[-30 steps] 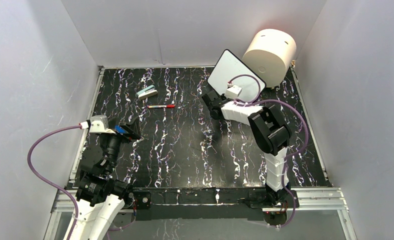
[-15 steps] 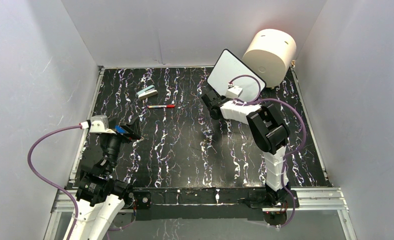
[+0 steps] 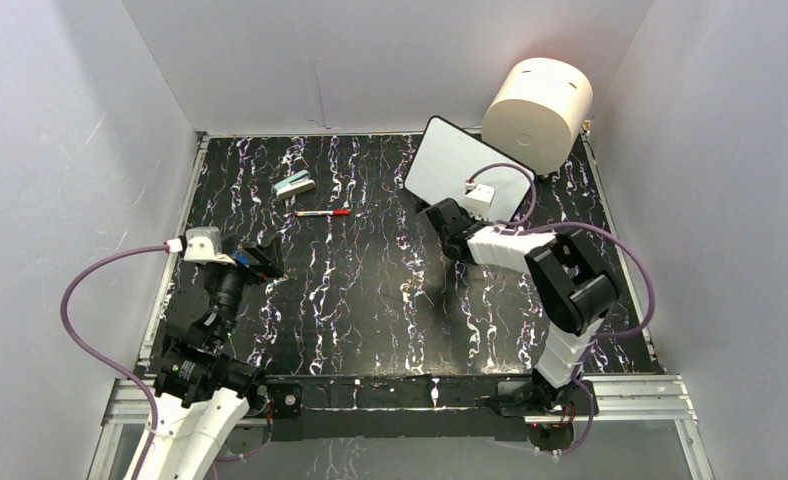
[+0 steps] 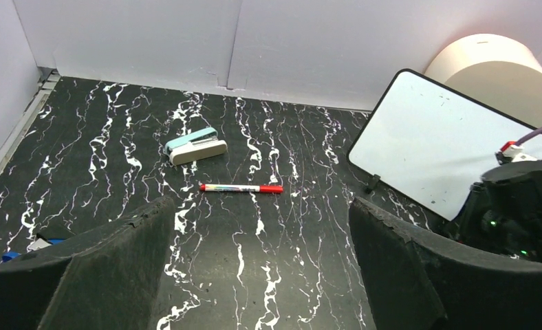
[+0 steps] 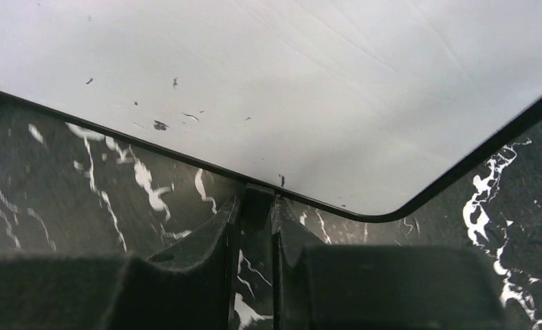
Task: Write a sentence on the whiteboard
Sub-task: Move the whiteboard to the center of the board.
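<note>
Right gripper [image 5: 256,206] nearly closed, pinching small black foot [image 5: 256,198] on whiteboard [image 5: 289,82] lower rim. Board tilts up right beyond the fingertips, far right of table [image 3: 370,300], just beside cream cylinder [image 3: 540,105]. Left gripper [image 4: 260,206] wide open, holding nothing.

Place: we read this as a robotics lab cell.
Walls: plain white panels [image 3: 390,60] box us in on three sides.
Floor: a black marbled tabletop [image 3: 370,290] on an aluminium frame [image 3: 630,392].
Rig: left arm [image 3: 215,300] and right arm [image 3: 560,290] bolted at its near edge, purple cables [image 3: 64,305] trailing.
</note>
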Controlling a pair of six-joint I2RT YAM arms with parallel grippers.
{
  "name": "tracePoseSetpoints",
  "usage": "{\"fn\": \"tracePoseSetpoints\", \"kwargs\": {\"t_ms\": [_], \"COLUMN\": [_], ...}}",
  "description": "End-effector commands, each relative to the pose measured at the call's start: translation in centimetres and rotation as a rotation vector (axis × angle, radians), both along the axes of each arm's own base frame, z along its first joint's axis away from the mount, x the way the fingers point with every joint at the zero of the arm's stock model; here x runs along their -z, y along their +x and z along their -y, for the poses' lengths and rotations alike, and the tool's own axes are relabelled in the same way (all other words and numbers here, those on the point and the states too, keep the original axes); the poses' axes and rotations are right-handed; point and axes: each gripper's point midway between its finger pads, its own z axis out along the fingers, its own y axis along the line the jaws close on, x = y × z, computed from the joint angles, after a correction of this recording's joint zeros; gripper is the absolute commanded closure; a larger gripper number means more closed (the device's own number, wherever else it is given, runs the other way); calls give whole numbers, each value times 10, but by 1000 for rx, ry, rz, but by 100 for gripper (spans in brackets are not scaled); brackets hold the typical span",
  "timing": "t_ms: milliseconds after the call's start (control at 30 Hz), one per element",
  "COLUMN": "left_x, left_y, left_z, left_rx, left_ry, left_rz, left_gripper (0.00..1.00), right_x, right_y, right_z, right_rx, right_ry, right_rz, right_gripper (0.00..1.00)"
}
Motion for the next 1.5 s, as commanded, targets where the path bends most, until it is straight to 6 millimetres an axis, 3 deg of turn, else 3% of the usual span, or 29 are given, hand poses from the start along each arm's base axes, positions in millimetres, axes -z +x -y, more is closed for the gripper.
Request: {"fn": "tracePoseSetpoints", "kwargs": {"t_ms": [0,300,600,1000,1267,1300,1467], "left_x": [2,17,30,43,51,52,53], "left_y": [5,15,23,29,32,33,33], "left_z": [3,6,9,13,12,12,10], "left_rx": [9,7,11,28,20,18,11], "left_ry": [18,44,72,108,129,133,137], "left_rz": [-7,-67,-110,-150,-175,-180,-178], "left_gripper": [7,7,7,7,7,7,7], "right_x": [-1,9,3,-6,2,1,-5], "right_y": [-19,-74,-119,-154,-164,-163,-157], "right_z": [-15,-38,-61,-81,-84,-83,-74], "right_rx": [-216,-511,-791,-1042,-1081,-1070,-1003], "right_ry": [32,98,133,188,203,200,182], "right_rz": [-42,-84,-84,-109,-148,-143,-116], "right_gripper": [100,100,100,100,100,99,66]}}
